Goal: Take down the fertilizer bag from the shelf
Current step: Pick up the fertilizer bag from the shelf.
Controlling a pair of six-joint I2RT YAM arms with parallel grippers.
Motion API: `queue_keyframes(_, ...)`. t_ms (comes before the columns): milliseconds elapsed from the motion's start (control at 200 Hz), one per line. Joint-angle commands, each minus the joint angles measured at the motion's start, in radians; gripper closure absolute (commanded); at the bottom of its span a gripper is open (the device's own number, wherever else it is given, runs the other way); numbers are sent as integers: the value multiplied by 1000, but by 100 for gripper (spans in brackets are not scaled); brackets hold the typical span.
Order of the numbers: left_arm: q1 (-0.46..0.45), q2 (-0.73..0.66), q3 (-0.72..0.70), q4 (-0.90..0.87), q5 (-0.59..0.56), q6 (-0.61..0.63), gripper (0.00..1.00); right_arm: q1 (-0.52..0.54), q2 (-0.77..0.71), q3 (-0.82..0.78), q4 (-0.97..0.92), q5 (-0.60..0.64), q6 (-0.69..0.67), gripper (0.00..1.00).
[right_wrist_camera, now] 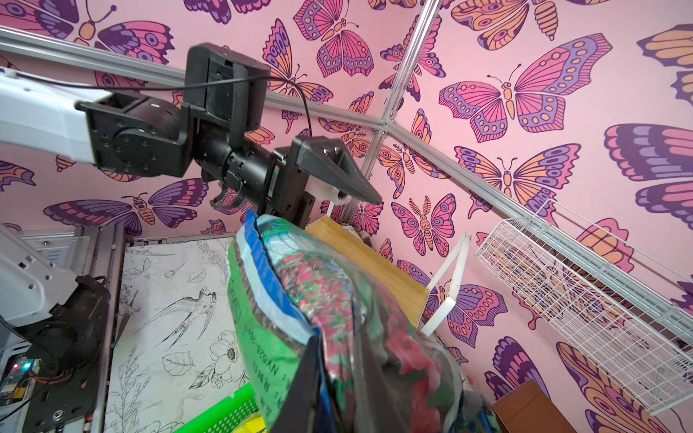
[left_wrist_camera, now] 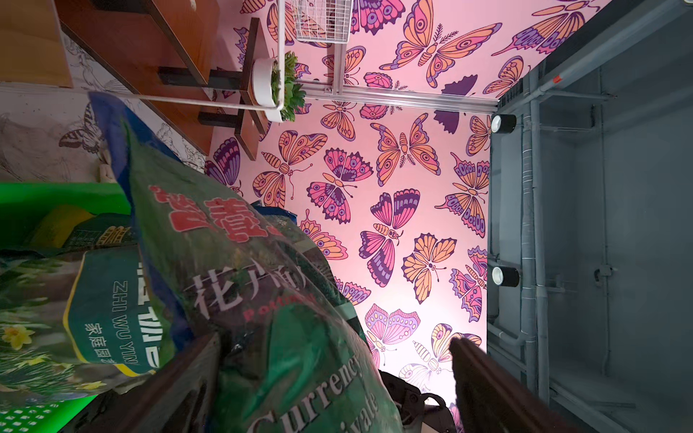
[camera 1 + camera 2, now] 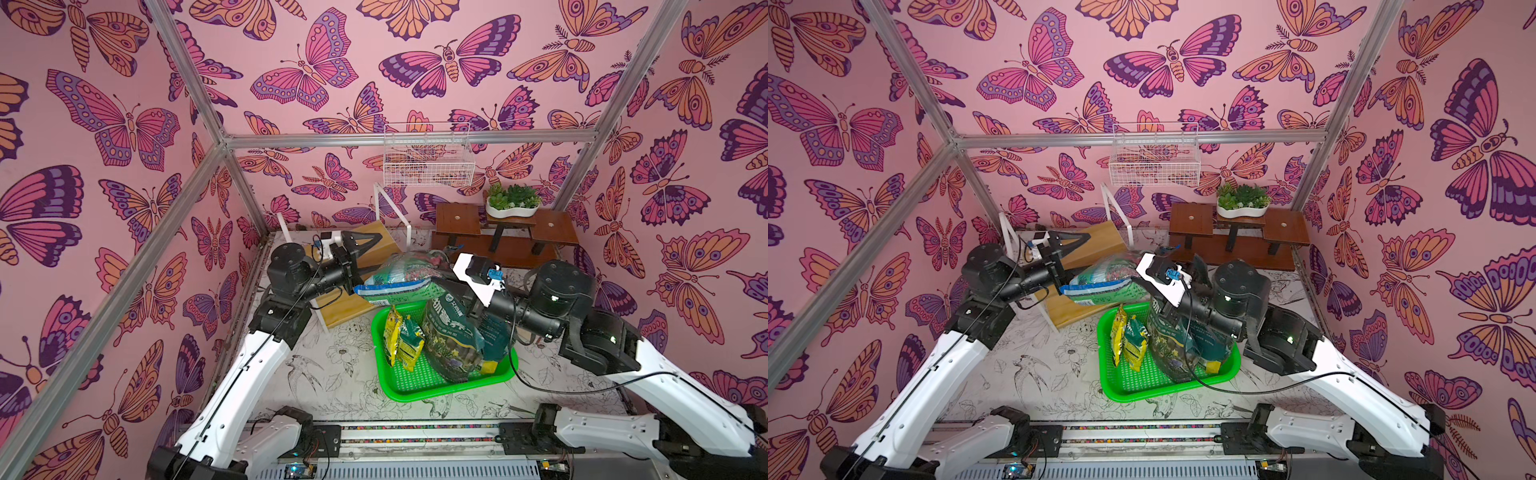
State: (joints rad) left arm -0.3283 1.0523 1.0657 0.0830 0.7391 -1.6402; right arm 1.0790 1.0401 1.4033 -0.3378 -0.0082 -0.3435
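Here, the tabletop (image 3: 316,374) is showing a white sheet printed with black line drawings of birds and flowers. Pink butterfly wallpaper (image 3: 124,124) is covering the walls around it, and aluminium bars (image 3: 374,139) are running along the edges. A white wire basket (image 3: 428,160) is hanging on the back wall. Below it, a dark brown plant stand (image 3: 457,218) is carrying a white planter (image 3: 513,210) of green succulents. A green tray (image 3: 436,390) is sitting near the middle of the table, holding two small yellow bags (image 3: 405,340) and a large dark green bag (image 3: 453,345) standing upright.

The shelf (image 3: 347,311) is standing at the back left, its boards looking slanted in both top views. The fertilizer bag (image 3: 395,276) is lying roughly level in the air, just in front of the shelf and above the tray's far rim. Its blue-edged end is reaching over the lower board; whether it is touching that board I cannot tell.

The right pincer (image 1: 337,337) is gripping the bag's other end, its jaws drawn close on the plastic and one dark finger (image 1: 303,375) pressing against it. The left pincer (image 2: 335,341) is standing wide open and clamping nothing. The bag's blue end is lying between its jaws, resting over one finger (image 2: 180,375), while the other finger (image 2: 487,375) is standing clear of it.
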Motion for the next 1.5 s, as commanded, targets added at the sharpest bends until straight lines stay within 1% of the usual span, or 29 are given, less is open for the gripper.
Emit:
queue_keyframes(0, -57, -25, -38, 112, 31, -63, 0, -7, -48, 53, 254, 15, -19, 100)
queue_keyframes(150, -75, -76, -138, 82, 43, -66, 0, -6, -72, 42, 273, 44, -54, 100)
queue_keyframes(285, -75, -104, -206, 54, 36, -66, 0, -7, -80, 42, 266, 33, -54, 100)
queue_keyframes(446, -76, -95, -178, 49, 31, -61, 0, -7, -81, 31, 263, 25, -38, 100)
queue_keyframes(561, -88, -72, -137, 58, -5, -71, 0, -7, -75, 17, 274, -13, 3, 100)
queue_keyframes(671, -154, -38, -119, 112, -45, -100, 0, -7, -71, -15, 295, -18, 30, 100)
queue_keyframes(741, -200, -12, -123, 180, -53, -127, 3, -6, -72, -32, 307, -11, 35, 100)
queue_keyframes(786, -218, -1, -133, 219, -55, -146, 8, -7, -75, -39, 311, -5, 35, 100)
queue_keyframes(886, -224, -4, -165, 283, -70, -180, 28, -7, -87, -50, 312, 8, 36, 100)
queue_keyframes(961, -222, -25, -183, 306, -111, -173, 47, -7, -96, -50, 291, 8, 39, 100)
queue_keyframes(1006, -210, -36, -180, 309, -116, -161, 58, -7, -101, -53, 275, 8, 46, 100)
queue_keyframes(1021, -205, -37, -177, 309, -115, -155, 65, -7, -102, -54, 271, 10, 49, 100)
queue_keyframes(1057, -192, -42, -171, 307, -114, -141, 73, -7, -106, -60, 263, 10, 54, 100)
queue_keyframes(1097, -182, -49, -165, 307, -120, -126, 78, -7, -109, -70, 255, 11, 62, 100)
queue_keyframes(1177, -164, -55, -142, 282, -117, -74, 93, -7, -116, -94, 248, 20, 81, 100)
queue_keyframes(1232, -154, -60, -117, 225, -112, -16, 100, -7, -117, -111, 238, 32, 93, 100)
queue_keyframes(1282, -148, -65, -90, 170, -108, 57, 100, -7, -118, -124, 228, 46, 99, 100)
queue_keyframes(1292, -146, -67, -84, 154, -107, 69, 100, -8, -119, -127, 227, 48, 101, 99)
queue_keyframes(1382, -134, -89, -21, 14, -106, 239, 100, -7, -131, -154, 213, 73, 107, 67)
queue_keyframes(1417, -129, -105, -5, -20, -109, 309, 100, -7, -139, -165, 211, 84, 108, 52)
queue_keyframes(1452, -124, -122, 12, -56, -120, 375, 100, -7, -150, -175, 213, 96, 113, 36)
queue_keyframes(1477, -120, -136, 22, -80, -128, 418, 100, -7, -159, -181, 213, 107, 115, 26)
queue_keyframes(1497, -117, -146, 29, -91, -131, 451, 100, -7, -166, -184, 212, 113, 116, 20)
